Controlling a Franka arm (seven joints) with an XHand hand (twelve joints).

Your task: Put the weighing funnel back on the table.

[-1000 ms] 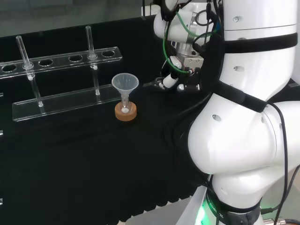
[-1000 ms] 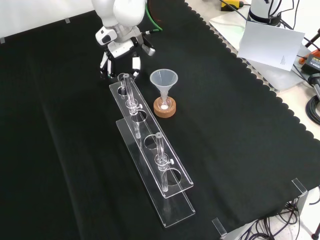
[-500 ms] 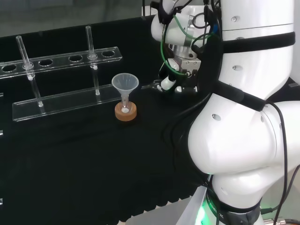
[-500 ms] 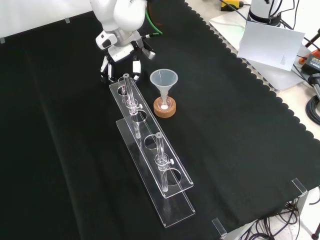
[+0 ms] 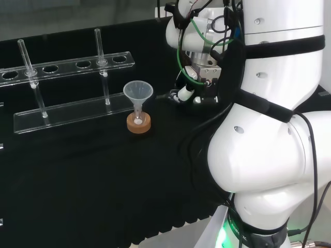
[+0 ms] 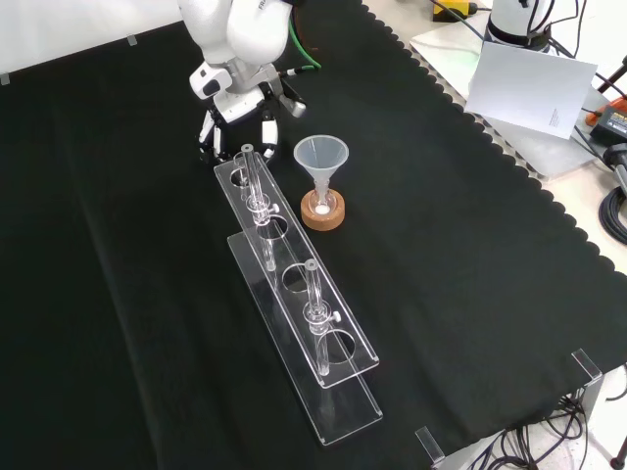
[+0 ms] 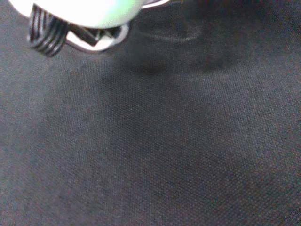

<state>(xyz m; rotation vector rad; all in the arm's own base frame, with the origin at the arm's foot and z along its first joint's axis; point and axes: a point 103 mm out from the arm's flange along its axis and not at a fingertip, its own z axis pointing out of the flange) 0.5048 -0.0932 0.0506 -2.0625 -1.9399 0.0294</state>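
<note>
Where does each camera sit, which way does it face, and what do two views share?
Head view: behind and above the base, looking over the arm at the cloth; the arm stands right, the hand left of it.
Front view: before the arm, looking down on the cloth; the arm and the hand enter from the top.
Wrist view: at the wrist, close over the cloth; a blurred white part of the hand shows.
Shared: head and front both show funnel, ring and rack.

Head behind arm [image 5: 269,155]; front above cloth [image 6: 441,245]; wrist close
</note>
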